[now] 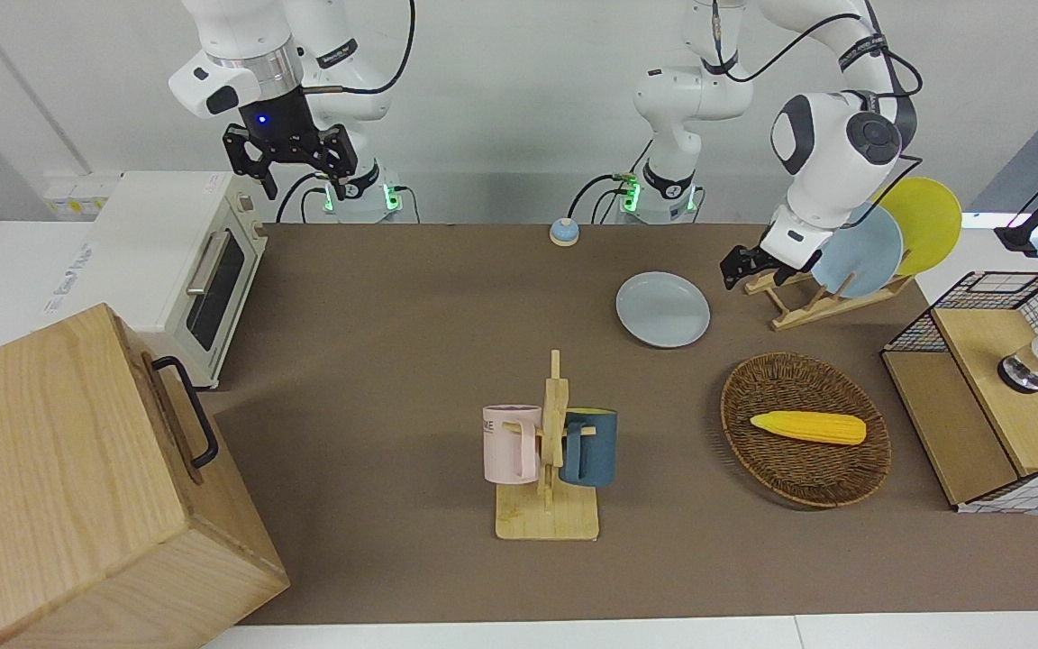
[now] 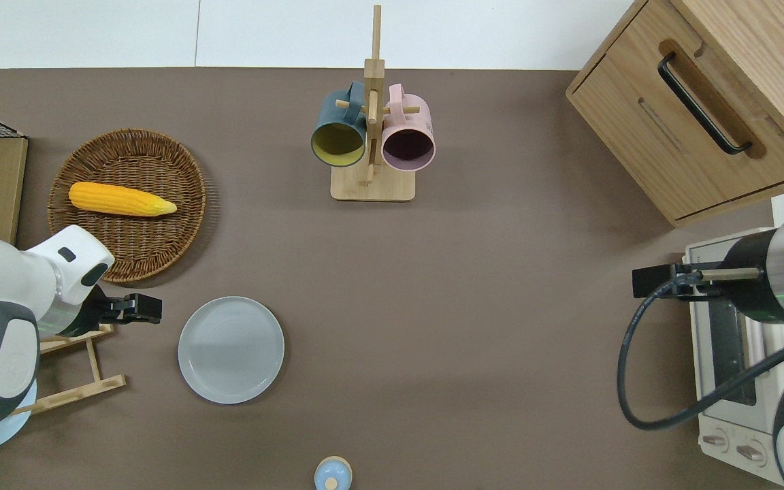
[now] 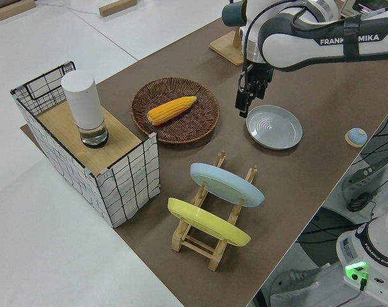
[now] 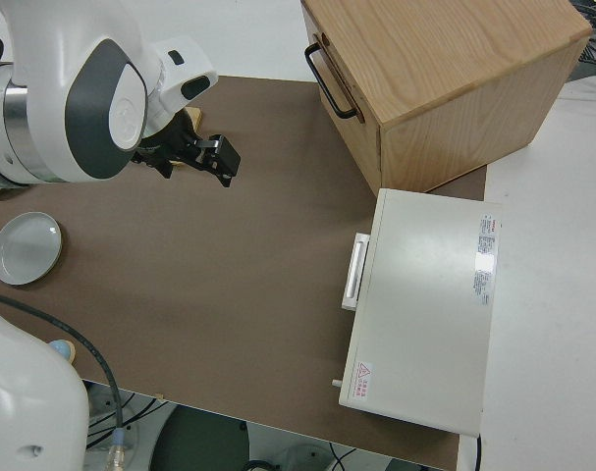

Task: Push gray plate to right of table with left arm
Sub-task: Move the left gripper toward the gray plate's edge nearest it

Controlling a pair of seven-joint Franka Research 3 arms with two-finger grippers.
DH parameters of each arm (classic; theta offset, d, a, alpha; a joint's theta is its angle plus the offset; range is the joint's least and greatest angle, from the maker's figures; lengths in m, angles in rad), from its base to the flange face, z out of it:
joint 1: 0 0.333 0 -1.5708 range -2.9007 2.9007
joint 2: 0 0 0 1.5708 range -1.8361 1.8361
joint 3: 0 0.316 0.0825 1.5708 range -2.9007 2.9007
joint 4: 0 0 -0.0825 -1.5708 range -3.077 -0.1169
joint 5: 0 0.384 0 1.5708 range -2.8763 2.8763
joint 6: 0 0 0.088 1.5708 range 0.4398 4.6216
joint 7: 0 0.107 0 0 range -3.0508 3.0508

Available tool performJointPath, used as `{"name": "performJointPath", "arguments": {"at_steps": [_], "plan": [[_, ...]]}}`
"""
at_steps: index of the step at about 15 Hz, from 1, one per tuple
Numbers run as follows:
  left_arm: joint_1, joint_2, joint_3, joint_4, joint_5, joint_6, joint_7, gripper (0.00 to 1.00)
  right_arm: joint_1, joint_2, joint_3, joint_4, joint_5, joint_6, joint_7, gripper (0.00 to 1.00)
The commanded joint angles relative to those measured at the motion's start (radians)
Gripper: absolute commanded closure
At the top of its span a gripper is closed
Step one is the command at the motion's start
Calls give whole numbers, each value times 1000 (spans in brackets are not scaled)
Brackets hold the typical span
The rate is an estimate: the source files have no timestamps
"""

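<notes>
The gray plate (image 1: 663, 309) lies flat on the brown table (image 1: 411, 306), also seen in the overhead view (image 2: 231, 349) and the left side view (image 3: 274, 126). My left gripper (image 1: 740, 270) hangs low beside the plate's rim, toward the left arm's end of the table. In the overhead view it (image 2: 147, 309) sits between the wicker basket and the plate rack, a short gap from the plate. It points down in the left side view (image 3: 243, 107). My right gripper (image 1: 298, 176) is parked and open.
A wooden rack (image 1: 798, 302) holds a sky-blue plate (image 1: 861, 252) and a yellow plate (image 1: 929, 221). A wicker basket (image 1: 740, 410) holds a corn cob (image 1: 807, 426). A mug tree (image 1: 548, 451), a small blue bell (image 1: 564, 233), a toaster oven (image 1: 168, 261) and a wooden cabinet (image 1: 68, 487) stand around.
</notes>
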Motion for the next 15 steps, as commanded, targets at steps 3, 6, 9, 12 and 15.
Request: {"name": "performJointPath", "arguments": {"at_steps": [3,6,9,12,15], "plan": [[6,-16,-8,-125,0,87,-28,13,-24,-27,14,-27,21,0,10,5],[7,10,-8,-184,-18,156,-28,13,-24,-27,14,-27,21,0,10,5],[7,16,-8,-228,-38,205,-28,21,-24,-27,14,-27,21,0,10,5],[4,41,-8,-241,-41,233,-28,38,-24,-27,14,-27,21,0,12,5],[4,58,-8,-273,-55,265,-28,65,-24,-27,14,-27,21,0,10,5]]}}
